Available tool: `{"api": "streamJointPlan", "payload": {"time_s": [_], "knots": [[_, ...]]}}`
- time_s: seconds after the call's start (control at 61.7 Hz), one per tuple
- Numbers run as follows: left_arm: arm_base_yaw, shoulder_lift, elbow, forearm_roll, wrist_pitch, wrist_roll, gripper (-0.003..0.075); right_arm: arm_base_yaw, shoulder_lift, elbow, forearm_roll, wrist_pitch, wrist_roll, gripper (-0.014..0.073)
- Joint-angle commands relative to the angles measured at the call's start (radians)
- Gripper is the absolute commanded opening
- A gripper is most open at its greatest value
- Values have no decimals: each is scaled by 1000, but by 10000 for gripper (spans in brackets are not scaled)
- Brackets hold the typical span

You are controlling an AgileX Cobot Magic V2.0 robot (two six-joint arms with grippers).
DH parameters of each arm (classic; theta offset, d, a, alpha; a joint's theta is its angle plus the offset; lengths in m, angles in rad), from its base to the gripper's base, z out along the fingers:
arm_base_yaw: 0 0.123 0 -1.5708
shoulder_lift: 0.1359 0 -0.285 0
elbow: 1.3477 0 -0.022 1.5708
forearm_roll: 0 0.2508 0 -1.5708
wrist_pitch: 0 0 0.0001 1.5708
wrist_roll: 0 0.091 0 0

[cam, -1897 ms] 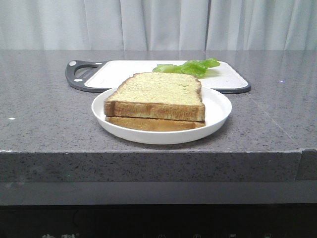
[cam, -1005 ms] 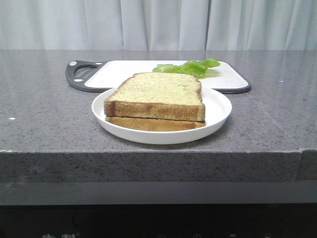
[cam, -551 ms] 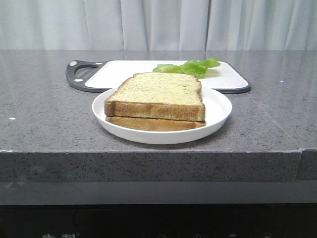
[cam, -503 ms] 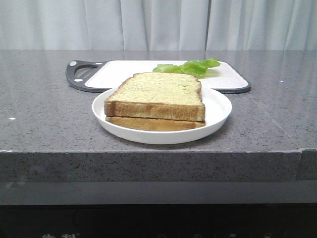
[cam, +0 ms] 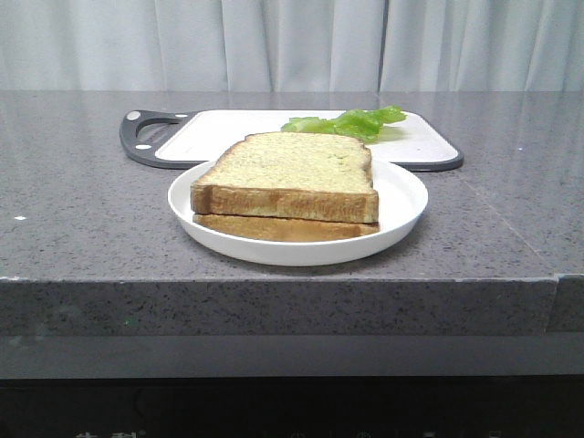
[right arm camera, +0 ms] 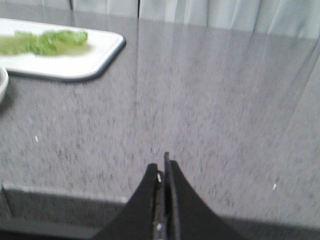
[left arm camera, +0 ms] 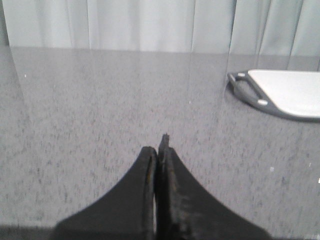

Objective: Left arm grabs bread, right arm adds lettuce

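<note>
Two slices of bread are stacked on a white plate (cam: 401,214) near the counter's front edge; the top slice of bread (cam: 292,169) has a pale speckled face and brown crust, and the other slice (cam: 283,228) lies under it. The green lettuce (cam: 351,121) lies on a white cutting board (cam: 228,132) behind the plate; it also shows in the right wrist view (right arm camera: 45,42). My left gripper (left arm camera: 158,150) is shut and empty over bare counter, left of the board's handle (left arm camera: 247,90). My right gripper (right arm camera: 162,167) is shut and empty near the counter's front edge, right of the board. Neither arm shows in the front view.
The grey speckled counter (cam: 82,219) ends in a front edge just before the plate. The board's dark handle (cam: 146,137) points left. A pale curtain (cam: 292,41) hangs behind the counter. The plate's rim (right arm camera: 2,82) shows at the edge of the right wrist view.
The front view has shifted very slightly; the bread, plate, lettuce and board have not moved.
</note>
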Motion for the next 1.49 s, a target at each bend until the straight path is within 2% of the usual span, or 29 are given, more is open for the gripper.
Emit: {"api": "streamJointPlan", "payload": {"time_s": [0.0,0.097,0.243,0.373,0.6,0.697,0.778,0.859,0.892,0.941,0.957,0.989,1.038,1.119,1.232,1.378,1.476], "knots": [[-7,17,-127,-6,-63,-9,-20,-5,7,-126,0,-30,-2,-58],[-7,101,-237,-9,-6,-9,-20,-5,82,-233,0,10,-2,-58],[-7,265,-363,-11,-31,-9,-20,-5,278,-395,0,93,-2,-58],[-7,391,-422,-11,-33,-9,-20,-5,418,-500,0,84,-2,-58],[-7,463,-430,-11,-68,-9,-19,-5,464,-542,0,84,-2,-53],[-7,463,-430,-11,-67,-9,-8,-5,464,-542,0,81,-2,24],[-7,463,-430,-11,-62,-9,73,-5,464,-542,0,76,-2,176],[-7,463,-430,-11,-62,-9,254,-5,464,-542,0,76,-2,348],[-7,463,-430,-11,-62,-9,352,-5,464,-542,0,76,-2,398],[-7,463,-430,-11,-64,-9,506,-5,464,-542,0,76,-2,440],[-7,463,-430,-11,-66,-9,524,-5,464,-542,0,76,-2,447],[-7,463,-430,-11,-69,-9,610,-5,464,-542,0,76,-2,451],[-7,463,-430,-11,-71,-9,666,-5,464,-542,0,76,-2,449],[-7,463,-430,-30,-81,-9,678,-5,464,-542,0,76,-2,447],[-11,468,-438,-76,-82,-9,646,-5,464,-542,0,76,-2,447],[-89,561,-557,-121,99,-9,625,-5,464,-542,0,86,-2,447],[-201,691,-675,-130,232,-9,620,-5,464,-542,0,88,-2,447]]}}
